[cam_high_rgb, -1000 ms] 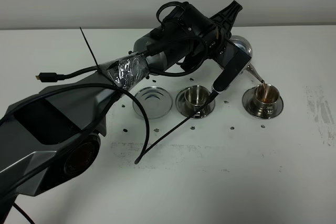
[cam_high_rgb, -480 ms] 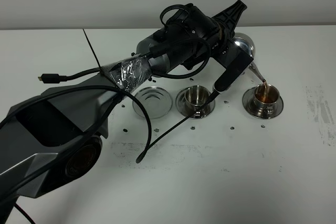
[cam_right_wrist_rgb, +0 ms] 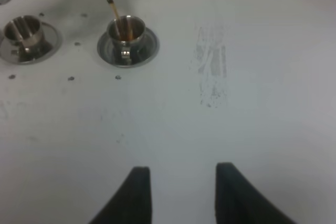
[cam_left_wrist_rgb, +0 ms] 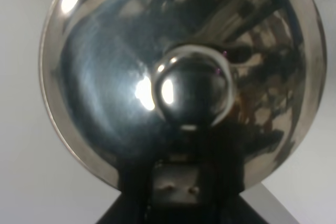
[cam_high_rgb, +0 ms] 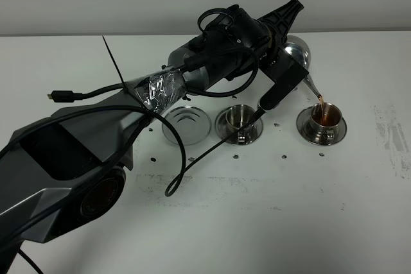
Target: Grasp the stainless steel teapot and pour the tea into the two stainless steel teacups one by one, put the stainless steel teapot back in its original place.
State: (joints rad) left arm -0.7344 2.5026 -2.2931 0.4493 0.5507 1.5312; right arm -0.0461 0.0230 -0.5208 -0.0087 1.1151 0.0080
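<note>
The stainless steel teapot hangs tilted above the table, held at its handle by my left gripper, which is shut on it. A thin brown stream runs from its spout into the right teacup, which holds tea. The middle teacup looks empty on its saucer. Left of it lies the bare ringed saucer, the original place. The left wrist view is filled by the teapot's lid and knob. My right gripper hovers high over bare table, well short of the cups, nothing between its fingertips.
The left arm stretches from the front left across the saucers. A loose black cable droops onto the table in front of the middle cup. Small dark specks dot the table around the saucers, and a scuffed patch marks the right side.
The teapot has shifted slightly up and away from the right cup, so the stream now shows. The tea in the cup has risen. The right gripper has not visibly moved.
</note>
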